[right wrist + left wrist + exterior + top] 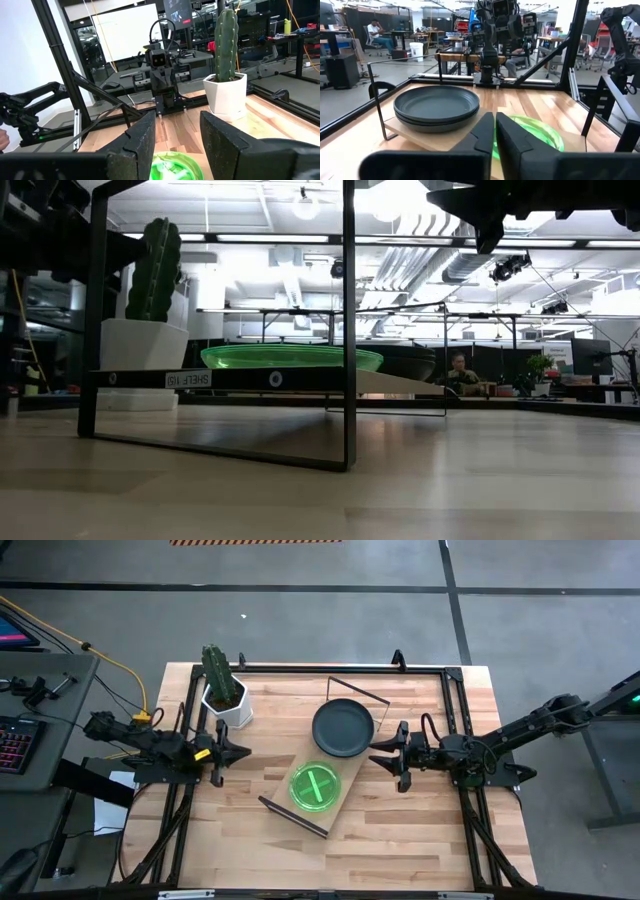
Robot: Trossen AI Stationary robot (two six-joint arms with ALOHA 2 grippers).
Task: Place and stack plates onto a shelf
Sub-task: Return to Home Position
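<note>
Currently: both plate stacks are on the shelf, with both arms clear of it.
On the table (420,840) you will find the shelf (351,771) lying diagonally, running from 1 o'clock to 7 o'clock. The black plates (343,727) sit stacked on its 1 o'clock end and the green plates (315,787) on its 7 o'clock end, the two stacks just beside each other. The green ones nest too closely to count. Your left gripper (237,752) waits at 9 o'clock of the shelf, apart from it, with its fingers drawn together and nothing between them. Your right gripper (379,753) stands at 3 o'clock, near the black plates but not touching, with its fingers spread and nothing held. The cactus pot (226,700) stands at 10 o'clock of the shelf, off the plank.
</note>
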